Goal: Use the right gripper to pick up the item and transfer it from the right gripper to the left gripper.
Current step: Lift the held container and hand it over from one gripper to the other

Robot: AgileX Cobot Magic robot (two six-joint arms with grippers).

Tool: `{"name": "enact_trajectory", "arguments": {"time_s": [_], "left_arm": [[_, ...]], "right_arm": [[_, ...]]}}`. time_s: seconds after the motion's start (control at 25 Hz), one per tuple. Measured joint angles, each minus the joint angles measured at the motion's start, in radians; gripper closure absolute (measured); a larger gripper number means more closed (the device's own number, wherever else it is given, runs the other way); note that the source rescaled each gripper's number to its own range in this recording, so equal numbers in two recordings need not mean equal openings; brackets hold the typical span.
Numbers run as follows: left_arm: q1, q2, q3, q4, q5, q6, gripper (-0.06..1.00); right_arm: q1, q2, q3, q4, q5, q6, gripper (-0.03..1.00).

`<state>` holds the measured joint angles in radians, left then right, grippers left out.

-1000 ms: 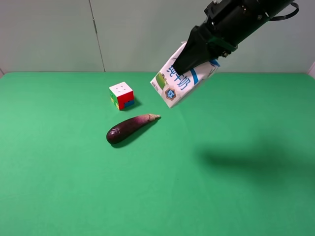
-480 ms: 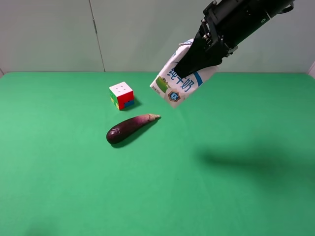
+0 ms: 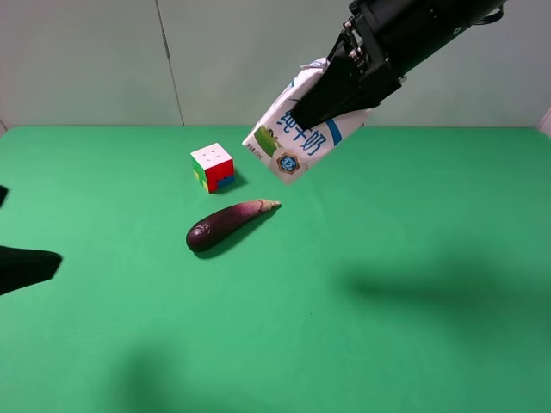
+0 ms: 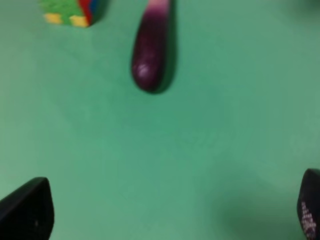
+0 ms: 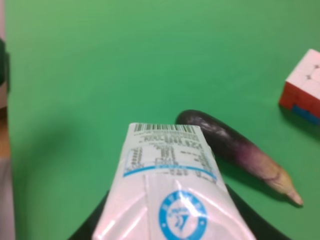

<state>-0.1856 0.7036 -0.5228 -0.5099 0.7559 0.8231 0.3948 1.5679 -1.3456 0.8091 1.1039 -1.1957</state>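
Observation:
The item, a white drink carton with blue markings, hangs tilted in the air above the far middle of the green table. My right gripper, all black, is shut on its upper part. The right wrist view shows the carton close up, barcode end pointing away, with dark fingers on both sides. My left gripper pokes in at the left edge, far from the carton. In the left wrist view its fingertips stand wide apart, so the left gripper is open with nothing between them.
A dark purple eggplant lies left of centre on the green table, below the carton. A colourful puzzle cube sits just behind it. Both show in the left wrist view, eggplant and cube.
My right gripper has carried the carton a little up and to the left. The left gripper has come into the exterior view at the left edge.

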Motion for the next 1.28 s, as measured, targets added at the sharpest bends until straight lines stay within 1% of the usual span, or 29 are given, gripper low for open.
{"name": "enact_trajectory", "arguments": {"time_s": [0.12, 0.32, 0.48, 0.72, 0.84, 1.08, 1.28], "left_arm": [[-0.032, 0.108, -0.002, -0.078, -0.052, 0.111, 0.01], [-0.068, 0.269, -0.027, -0.238, -0.117, 0.290, 0.01], [-0.069, 0.392, -0.087, -0.331, -0.135, 0.408, 0.01], [-0.073, 0.541, -0.203, -0.448, -0.124, 0.541, 0.01], [-0.117, 0.599, -0.267, -0.469, -0.124, 0.572, 0.01], [-0.257, 0.710, -0.375, -0.468, -0.135, 0.592, 0.01], [-0.322, 0.784, -0.442, -0.469, -0.161, 0.593, 0.01]], "right_arm": [[0.000, 0.000, 0.000, 0.012, 0.013, -0.024, 0.97], [0.000, 0.000, 0.000, 0.023, 0.020, -0.066, 0.97], [0.000, 0.000, 0.000, 0.024, 0.051, -0.099, 0.97], [0.000, 0.000, 0.000, 0.025, 0.060, -0.148, 0.97], [0.000, 0.000, 0.000, 0.025, 0.063, -0.162, 0.97], [0.000, -0.001, 0.000, 0.026, 0.068, -0.166, 0.97], [0.000, -0.001, 0.000, 0.036, 0.086, -0.166, 0.97]]}}
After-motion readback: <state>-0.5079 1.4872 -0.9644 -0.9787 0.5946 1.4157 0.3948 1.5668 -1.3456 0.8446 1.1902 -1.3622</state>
